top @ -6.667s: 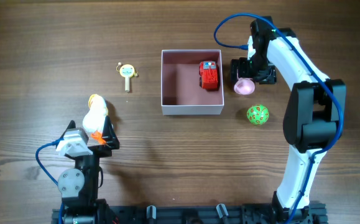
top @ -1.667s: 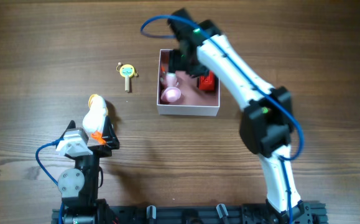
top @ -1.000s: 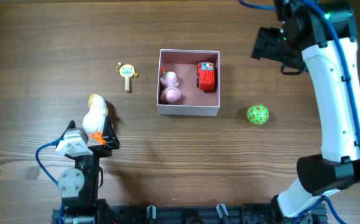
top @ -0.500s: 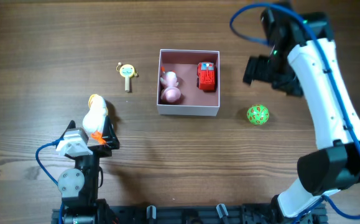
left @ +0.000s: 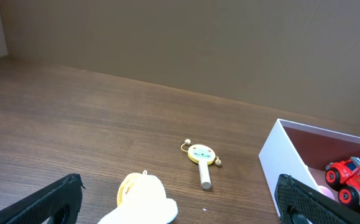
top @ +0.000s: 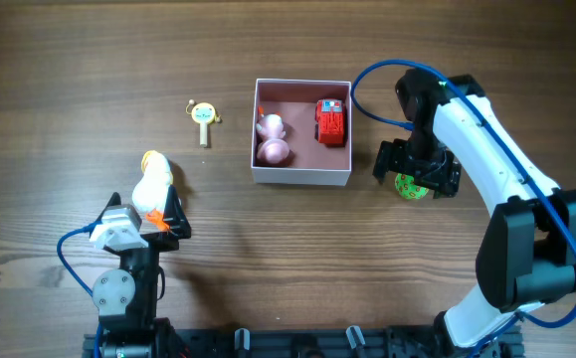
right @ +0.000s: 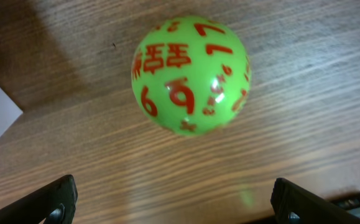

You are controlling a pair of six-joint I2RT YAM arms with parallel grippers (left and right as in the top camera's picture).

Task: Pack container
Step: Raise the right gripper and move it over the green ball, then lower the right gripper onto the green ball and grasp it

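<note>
From overhead, the container (top: pixel 302 176) is sitting near the middle of the wooden counter (top: pixel 69 80), open side up, its pink floor showing. A red toy truck (top: pixel 332 121) is lying in its back right part and a pink toy (top: pixel 272 141) is lying against its left wall. The right gripper (top: pixel 415 171) is hanging just to the right of the container, directly over a green ball (top: pixel 413 186) and covering most of it, its fingers spread wide. The left gripper (top: pixel 151 217) is resting near the front left edge, also spread, with a white and yellow duck toy (top: pixel 153 182) lying just ahead of it. A small yellow rattle (top: pixel 204 117) is lying apart, to the left of the container. From the left wrist, the two dark fingers (left: pixel 49 199) are standing far apart at the bottom corners, pinching nothing; the duck's pale head is poking up between them, the rattle is lying beyond it, and the container's white corner is rising at the right with the truck inside. From the right wrist, the green ball, printed with red numerals, is sitting on the counter well ahead of the wide-spread fingers (right: pixel 43 202), neither one touching it, and a white corner of the container is showing at the left edge.
</note>
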